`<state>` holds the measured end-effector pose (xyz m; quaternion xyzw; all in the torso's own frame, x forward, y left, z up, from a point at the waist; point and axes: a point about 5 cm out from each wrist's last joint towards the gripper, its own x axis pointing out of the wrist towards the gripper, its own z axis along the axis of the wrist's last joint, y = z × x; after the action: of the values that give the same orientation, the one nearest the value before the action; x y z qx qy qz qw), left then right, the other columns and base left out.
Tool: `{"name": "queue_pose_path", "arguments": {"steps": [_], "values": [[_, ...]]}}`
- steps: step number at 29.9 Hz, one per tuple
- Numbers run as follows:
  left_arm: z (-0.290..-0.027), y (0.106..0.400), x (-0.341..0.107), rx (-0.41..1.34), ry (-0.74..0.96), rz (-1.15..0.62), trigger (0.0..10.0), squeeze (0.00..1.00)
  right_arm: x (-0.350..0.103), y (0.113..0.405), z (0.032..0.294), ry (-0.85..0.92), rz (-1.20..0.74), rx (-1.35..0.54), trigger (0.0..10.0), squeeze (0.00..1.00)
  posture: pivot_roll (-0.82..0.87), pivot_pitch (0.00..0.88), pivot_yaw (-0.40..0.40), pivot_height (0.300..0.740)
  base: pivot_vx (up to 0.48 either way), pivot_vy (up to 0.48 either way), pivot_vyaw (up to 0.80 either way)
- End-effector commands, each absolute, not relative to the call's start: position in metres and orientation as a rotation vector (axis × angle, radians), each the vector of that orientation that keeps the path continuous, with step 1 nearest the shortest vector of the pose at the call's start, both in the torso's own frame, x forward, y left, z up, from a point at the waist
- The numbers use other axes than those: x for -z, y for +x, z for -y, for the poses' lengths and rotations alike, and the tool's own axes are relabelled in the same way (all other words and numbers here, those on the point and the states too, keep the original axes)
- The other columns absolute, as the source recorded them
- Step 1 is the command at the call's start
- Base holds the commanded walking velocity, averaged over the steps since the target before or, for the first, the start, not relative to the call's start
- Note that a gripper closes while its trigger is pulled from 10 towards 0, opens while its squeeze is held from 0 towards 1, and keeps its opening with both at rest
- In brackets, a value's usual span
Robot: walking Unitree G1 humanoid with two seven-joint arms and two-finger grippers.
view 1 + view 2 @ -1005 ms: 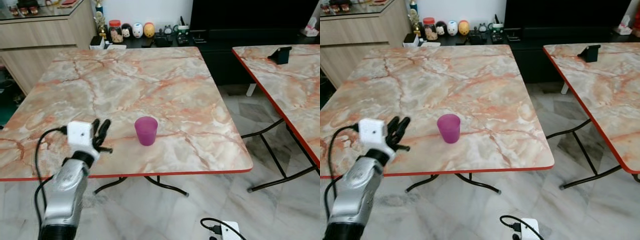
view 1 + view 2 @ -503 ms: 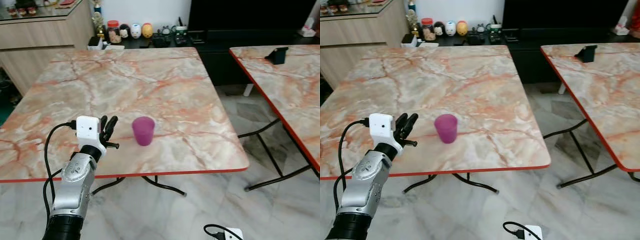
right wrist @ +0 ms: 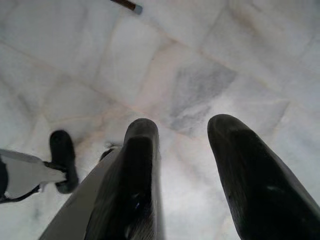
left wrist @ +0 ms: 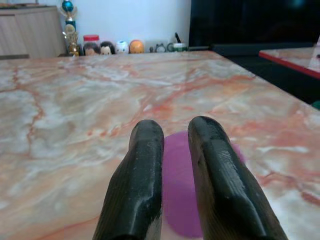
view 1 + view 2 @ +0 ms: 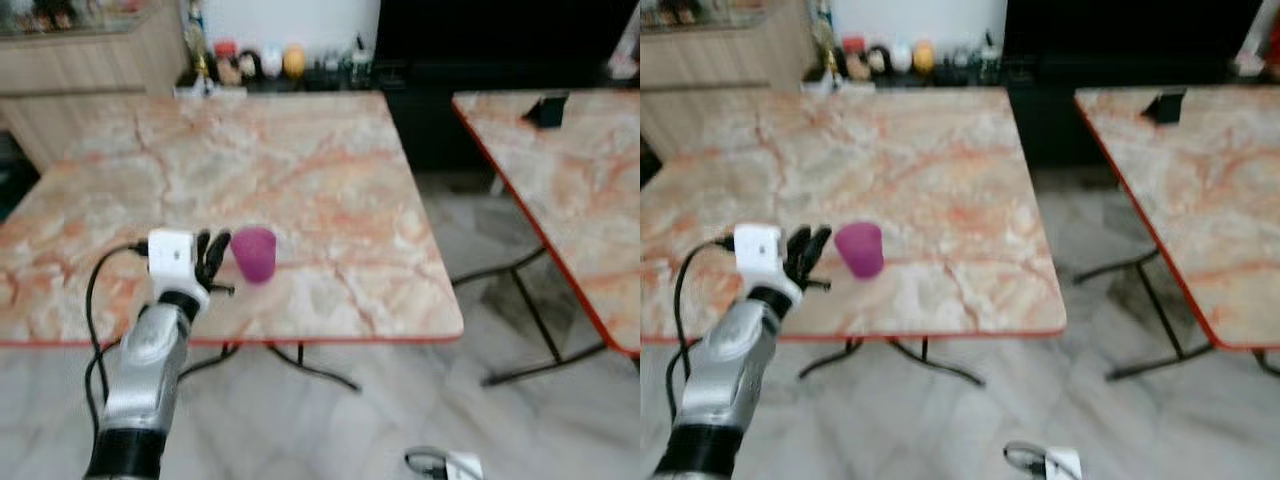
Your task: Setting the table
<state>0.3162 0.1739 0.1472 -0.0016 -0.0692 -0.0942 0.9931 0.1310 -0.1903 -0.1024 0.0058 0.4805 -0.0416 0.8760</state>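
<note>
Progress looks early: your left end effector (image 5: 212, 258), fingers slightly parted and empty, sits just beside the purple cup (image 5: 254, 254) near the tabletop (image 5: 300, 150) front edge. Grasping and placing remain; the right end effector (image 3: 185, 175) hangs parted over the floor.

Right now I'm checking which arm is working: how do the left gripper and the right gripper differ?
The left gripper is raised over the marble table, pointing at the purple cup; the right gripper hangs over the tiled floor. The left's fingers stand narrowly apart with the cup beyond them; the right's fingers stand wider apart, with nothing between. Both have two long black fingers and hold nothing.
</note>
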Motion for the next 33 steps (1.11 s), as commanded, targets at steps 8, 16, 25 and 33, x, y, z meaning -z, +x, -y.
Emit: {"name": "queue_pose_path", "arguments": {"steps": [8, 16, 25, 33], "values": [[-0.176, 0.326, -0.147, 0.225, 0.023, 0.062, 10.0, 1.00, 0.103, 0.131, 0.187, 0.018, -1.003, 0.083, 10.0, 0.00, 0.09, 0.000, 0.005, 0.740, 0.000, 0.000, 0.00], [-0.176, 0.338, -0.151, 0.218, 0.047, -0.022, 10.0, 1.00, 0.103, 0.131, 0.187, 0.007, -1.008, 0.071, 10.0, 0.00, 0.09, 0.000, 0.002, 0.740, 0.000, 0.000, 0.00], [-0.178, 0.351, -0.172, 0.127, 0.057, -0.034, 10.0, 0.00, 0.103, 0.131, 0.186, 0.002, -1.014, 0.065, 10.0, 0.00, 0.08, 0.000, 0.002, 0.740, 0.000, 0.000, 0.00], [-0.174, 0.356, -0.176, 0.119, 0.052, -0.103, 10.0, 0.00, 0.104, 0.129, 0.184, 0.001, -1.032, 0.047, 10.0, 0.00, 0.08, 0.000, 0.002, 0.740, 0.000, 0.000, 0.00]]}}
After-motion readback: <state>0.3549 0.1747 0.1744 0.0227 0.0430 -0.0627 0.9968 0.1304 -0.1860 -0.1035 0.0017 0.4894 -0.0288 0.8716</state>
